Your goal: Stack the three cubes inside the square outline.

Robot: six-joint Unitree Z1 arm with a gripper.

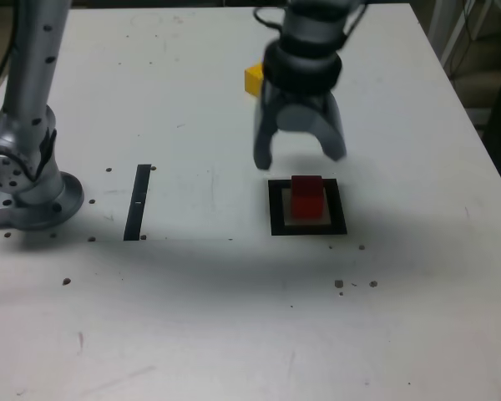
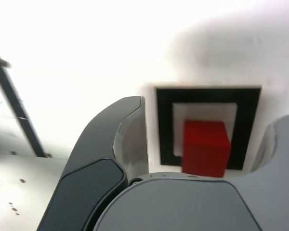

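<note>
Red cube (image 1: 307, 198) inside square outline (image 1: 279, 227)

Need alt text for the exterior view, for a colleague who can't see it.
Red cube inside the black square outline on a pale table, with the open gripper hovering above. Behind the arm, a partly hidden yellow cube. A black strip lies toward the exterior view's left.

The yellow cube (image 1: 254, 79) is partly hidden behind the blurred claw (image 1: 299, 144), it seems.
</note>
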